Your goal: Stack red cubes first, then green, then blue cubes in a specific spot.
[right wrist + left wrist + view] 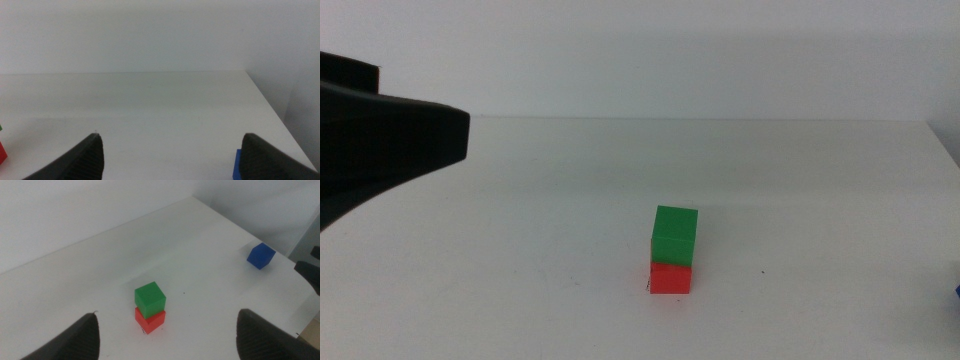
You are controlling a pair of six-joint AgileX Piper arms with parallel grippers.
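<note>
Left gripper [165, 330]: we see its two dark jaws spread wide with nothing between them; it hangs above the table, apart from the cubes, and in the middle view its dark arm comes in from the left side, raised and well clear of the stack.
Right gripper [170, 150]: we see its jaws wide apart too, holding nothing; it sits low at the right side of the table, with the blue cube just beside one jaw, though we cannot tell whether they touch.
Red cube [671, 278]: we find it flat on the white table [800, 200], near the middle, at the bottom of the stack.
Green cube [675, 235]: we see it resting on top of the red cube, turned slightly so its edges do not line up exactly with the red one below.
Blue cube [261, 256]: we see it alone on the table near the right edge, well apart from the stack; only a sliver shows at the right border of the middle view.
Marked spot: we make out a tiny dark mark at the red cube's lower left corner; the rest is covered by the cube.
</note>
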